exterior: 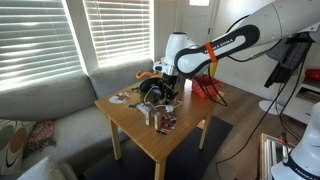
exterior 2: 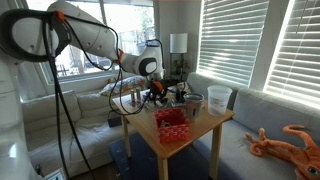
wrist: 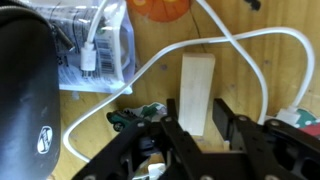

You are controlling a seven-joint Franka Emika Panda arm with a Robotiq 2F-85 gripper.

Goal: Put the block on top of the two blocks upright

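My jaws are spread, straddling the near end of the wooden block [wrist: 197, 85], which lies flat on the worktop [wrist: 262, 82]. A white cable [wrist: 235, 40] loops past it.

**Wrist view.** Pale, unpainted wooden block [wrist: 196, 92] on the honey-tan, faintly grained bench [wrist: 270, 90]. The hand [wrist: 203, 130] is black and the cable [wrist: 240, 40] is white. At the side is a black rounded object [wrist: 25, 100]. The clear bag [wrist: 100, 45] carries black-on-white barcode print. An orange object [wrist: 165, 8] sits at the top edge, with a small green piece [wrist: 135, 118] lower down.

**Exterior views.** Arm [exterior: 235, 42] white with black segments and an orange band; red basket [exterior 2: 172, 122]; orange octopus toy [exterior 2: 288, 140]; grey sofa [exterior: 40, 100]; white slatted blinds [exterior: 35, 35].
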